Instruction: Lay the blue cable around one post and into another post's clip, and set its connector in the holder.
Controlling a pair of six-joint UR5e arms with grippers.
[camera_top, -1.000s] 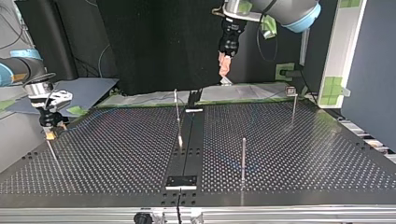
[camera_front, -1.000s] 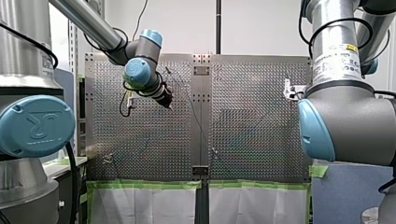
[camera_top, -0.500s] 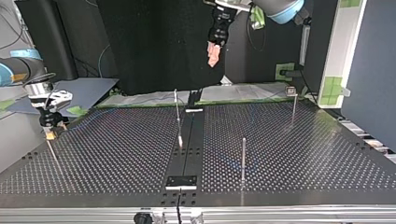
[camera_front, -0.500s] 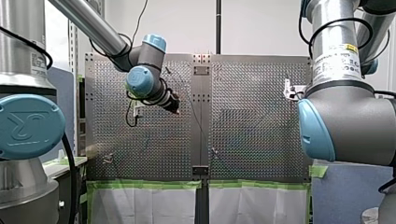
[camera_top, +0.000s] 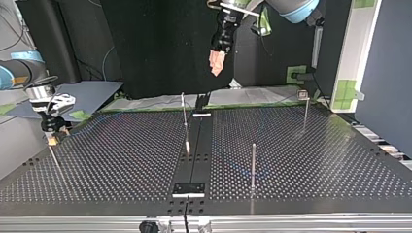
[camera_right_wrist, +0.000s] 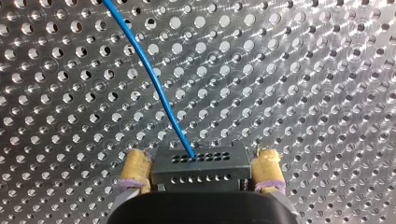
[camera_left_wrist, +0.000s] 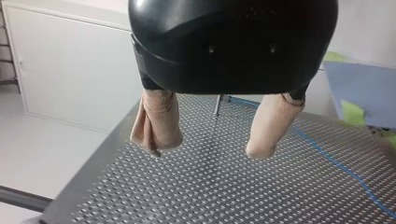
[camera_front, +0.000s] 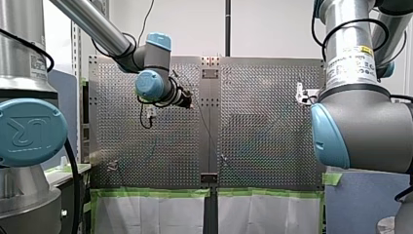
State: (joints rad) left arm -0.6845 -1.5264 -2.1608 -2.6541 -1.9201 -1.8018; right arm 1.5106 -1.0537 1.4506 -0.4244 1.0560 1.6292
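Blue cable: trails from its connector across the table; unrouted, I judge.
Left gripper: beige pads apart, empty, high above the table.
Right gripper: yellow pads clamped on the connector, near the table's side edge.
Next: left gripper descends, takes the cable, leads it around a post.

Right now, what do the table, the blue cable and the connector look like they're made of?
Table: metal, likely aluminium, with a brushed shine; light glints in rings around the drilled holes. Cable: smooth blue plastic jacket, slightly glossy, bending in a soft curve. Connector: matte black, probably moulded plastic, with rows of small holes.
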